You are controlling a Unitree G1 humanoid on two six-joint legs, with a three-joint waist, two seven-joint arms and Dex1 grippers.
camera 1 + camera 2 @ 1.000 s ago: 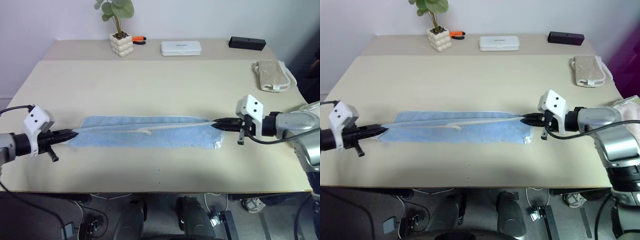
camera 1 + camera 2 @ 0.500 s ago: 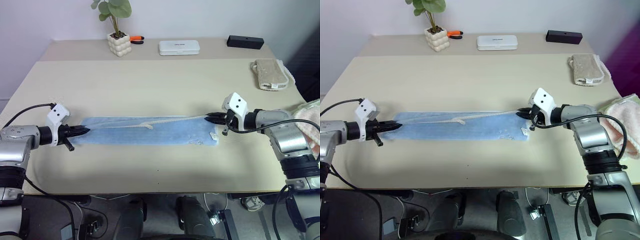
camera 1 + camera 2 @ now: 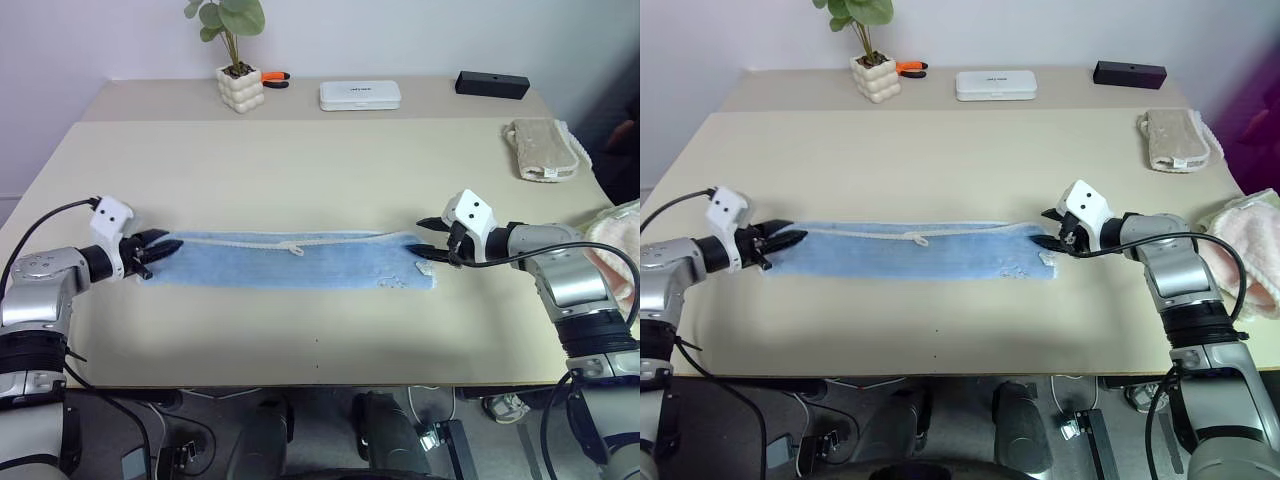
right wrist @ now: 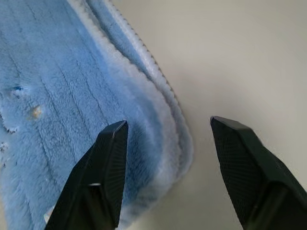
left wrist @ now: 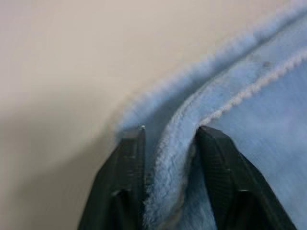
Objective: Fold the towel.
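Left end effector [image 3: 165, 246], right end effector [image 3: 427, 240] parted, straddling towel [image 3: 290, 260] ends.

My silver-grey forearms, white camera blocks on both wrists, black cables looping from them, left gripper [image 3: 165, 247] and right gripper [image 3: 428, 240] with ribbed black fingers [image 4: 104, 167]

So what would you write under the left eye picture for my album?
Left gripper and right gripper, both open, at the two ends of a folded light blue towel on the table.
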